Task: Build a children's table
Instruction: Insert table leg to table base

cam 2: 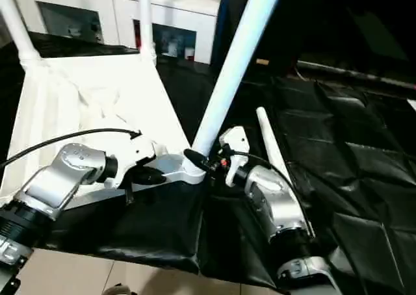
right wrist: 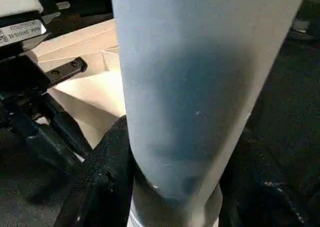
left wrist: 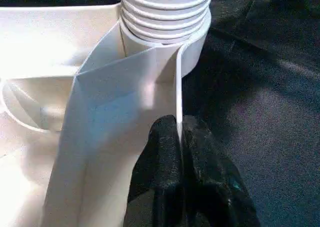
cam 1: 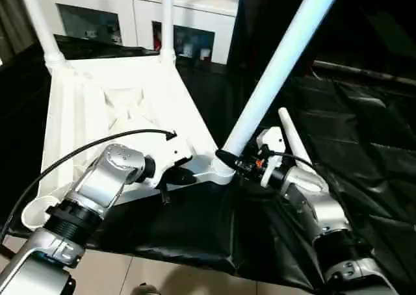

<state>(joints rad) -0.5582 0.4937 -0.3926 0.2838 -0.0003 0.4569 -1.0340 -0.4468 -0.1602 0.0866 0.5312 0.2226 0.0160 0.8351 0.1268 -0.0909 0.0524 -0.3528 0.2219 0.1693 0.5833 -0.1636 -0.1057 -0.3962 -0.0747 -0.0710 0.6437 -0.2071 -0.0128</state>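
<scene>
Overhead, the surface (cam 1: 364,145) was draped in wrinkled black cloth that hung over its near edge above a pale tiled floor (cam 1: 149,275). Behind it stood a white cabinet (cam 1: 130,19) with dark glass doors.

The white tabletop (cam 1: 97,113) lay upside down on the cloth, ribbed underside facing up, toward the robot's left. Two legs (cam 1: 168,15) already stood upright in its far corner sockets. A third leg (cam 1: 279,61) leaned steeply, its lower end seated at the near right corner socket (cam 1: 224,171), where ridged rings showed in the left wrist view. A fourth leg (cam 1: 292,139) lay loose on the cloth just beside the right arm.

The left gripper (left wrist: 181,137) was pressed together on the thin rim of the tabletop close to that corner socket, one black finger on each side of the wall. The right gripper (cam 1: 229,160) was clasped around the base of the leaning leg, its fingers (right wrist: 107,177) spread to the tube's width.
</scene>
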